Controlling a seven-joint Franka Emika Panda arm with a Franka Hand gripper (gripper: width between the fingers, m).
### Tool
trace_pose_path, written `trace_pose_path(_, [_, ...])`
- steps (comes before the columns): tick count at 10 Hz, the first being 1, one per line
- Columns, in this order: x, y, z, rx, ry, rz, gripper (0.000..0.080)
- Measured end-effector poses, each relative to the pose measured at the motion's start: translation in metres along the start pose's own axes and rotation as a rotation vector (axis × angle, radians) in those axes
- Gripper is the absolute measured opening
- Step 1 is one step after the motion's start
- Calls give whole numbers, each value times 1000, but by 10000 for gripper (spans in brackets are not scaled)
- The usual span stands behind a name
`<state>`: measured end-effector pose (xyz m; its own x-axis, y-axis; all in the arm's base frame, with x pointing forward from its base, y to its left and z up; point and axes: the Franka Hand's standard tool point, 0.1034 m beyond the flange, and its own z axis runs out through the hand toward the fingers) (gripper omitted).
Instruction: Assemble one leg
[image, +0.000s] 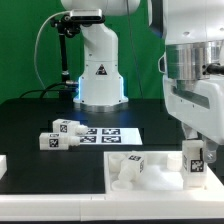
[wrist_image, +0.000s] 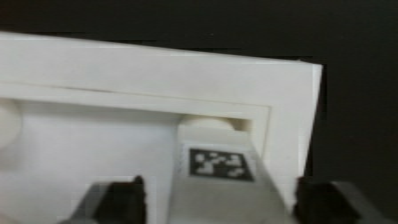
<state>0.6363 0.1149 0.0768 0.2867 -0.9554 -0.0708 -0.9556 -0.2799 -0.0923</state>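
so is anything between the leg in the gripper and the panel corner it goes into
Nothing visible. The leg stands upright between the gripper fingers, already at the corner of the white panel. Their contact is hidden.

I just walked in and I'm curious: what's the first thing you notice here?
The big white robot arm fills the exterior view's right, reaching down to a white leg with a black-and-white tag, standing upright on the flat white panel. In the wrist view that leg sits between the two dark fingers. More tagged legs lie loose on the black table at the exterior view's left.
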Motion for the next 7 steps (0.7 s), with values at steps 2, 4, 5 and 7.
trace_pose_path(2, [1, 1, -1, -15, -4, -216, 622])
trace_pose_path(4, [0, 2, -1, -24, 4, -445, 641])
trace_pose_path(5, [0, 2, -1, -25, 4, -509, 648])
trace_pose_path(7, [2, 2, -1, -32, 14, -701, 649])
